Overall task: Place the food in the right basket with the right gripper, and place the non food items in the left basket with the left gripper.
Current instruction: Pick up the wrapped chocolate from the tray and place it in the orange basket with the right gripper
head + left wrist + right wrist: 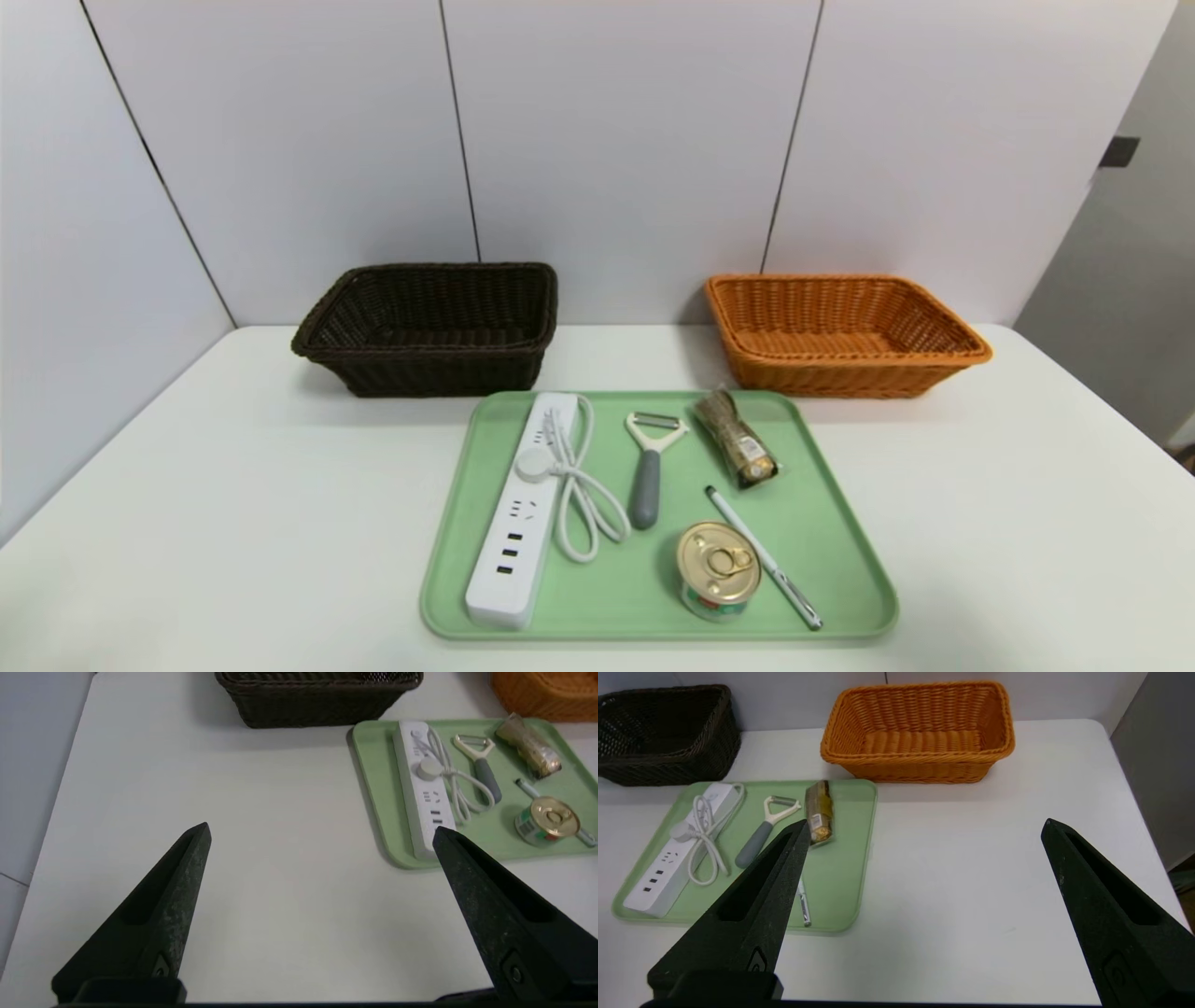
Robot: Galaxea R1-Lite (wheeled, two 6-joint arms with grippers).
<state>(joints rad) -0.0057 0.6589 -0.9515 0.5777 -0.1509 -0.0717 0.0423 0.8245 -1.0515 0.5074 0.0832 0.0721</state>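
Observation:
A green tray (831, 523) near the table's front holds a white power strip (518, 523) with coiled cord, a grey-handled peeler (648, 467), a clear pack of gold-wrapped chocolates (736, 439), a white pen (764, 558) and a gold-lidded can (717, 569). Behind it stand the dark brown left basket (429, 327) and the orange right basket (840, 331), both with nothing in them. My left gripper (321, 828) hovers open over bare table left of the tray. My right gripper (924, 822) hovers open over bare table right of the tray. Neither arm shows in the head view.
The white table (187, 523) ends at a white panelled wall behind the baskets. Its right edge (1134, 812) drops beside a grey panel.

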